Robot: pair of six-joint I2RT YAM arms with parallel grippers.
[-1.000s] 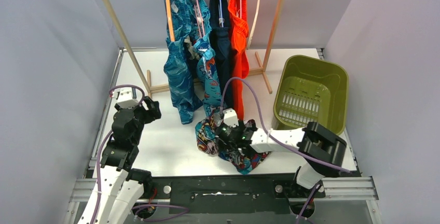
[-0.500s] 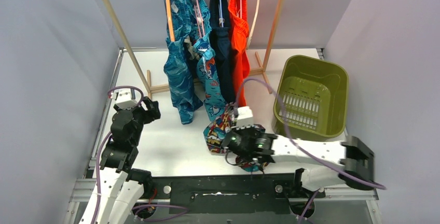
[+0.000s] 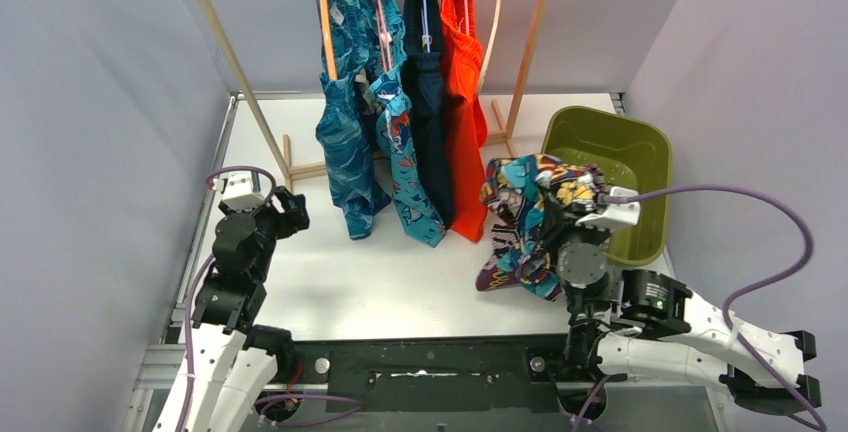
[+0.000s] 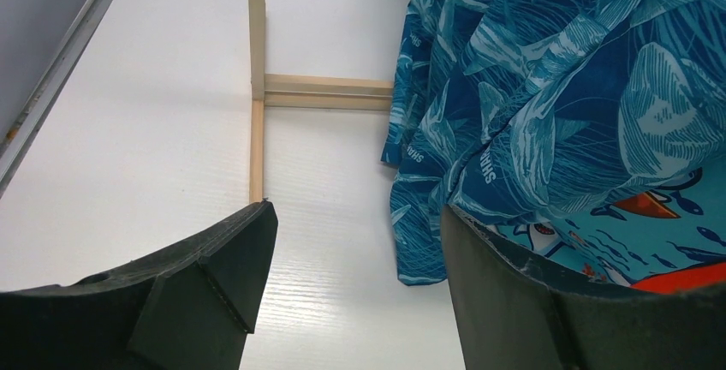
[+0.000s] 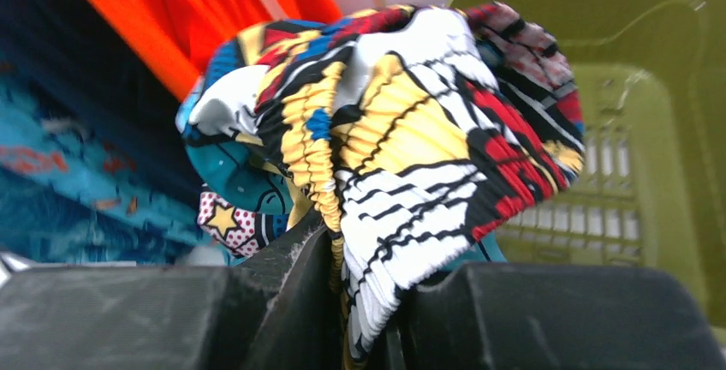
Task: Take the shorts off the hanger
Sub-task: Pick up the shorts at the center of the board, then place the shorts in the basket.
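Observation:
My right gripper (image 3: 556, 224) is shut on the multicolour patterned shorts (image 3: 528, 214), held bunched in the air just left of the green basket. In the right wrist view the elastic waistband of that pair (image 5: 385, 122) is pinched between the fingers of my right gripper (image 5: 368, 259). On hangers (image 3: 326, 22) on the rail hang a teal leaf-print pair (image 3: 345, 152), a turquoise cartoon-print pair (image 3: 405, 162), a navy pair (image 3: 428, 92) and an orange-red pair (image 3: 463, 102). My left gripper (image 3: 290, 214) stands open at the left. The left wrist view has nothing between the fingers of that left gripper (image 4: 355, 211), and the leaf-print pair (image 4: 548, 87) hangs ahead to the right.
An olive-green basket (image 3: 640, 152) stands at the back right; its slotted wall (image 5: 668, 87) fills the right of the right wrist view. The wooden rack (image 3: 235, 62) has feet on the table (image 4: 257, 122). Grey walls close in both sides.
The right gripper closed on the multicolour shorts near the table's front centre and swung them up and to the right, beside the basket. The left arm has not moved.

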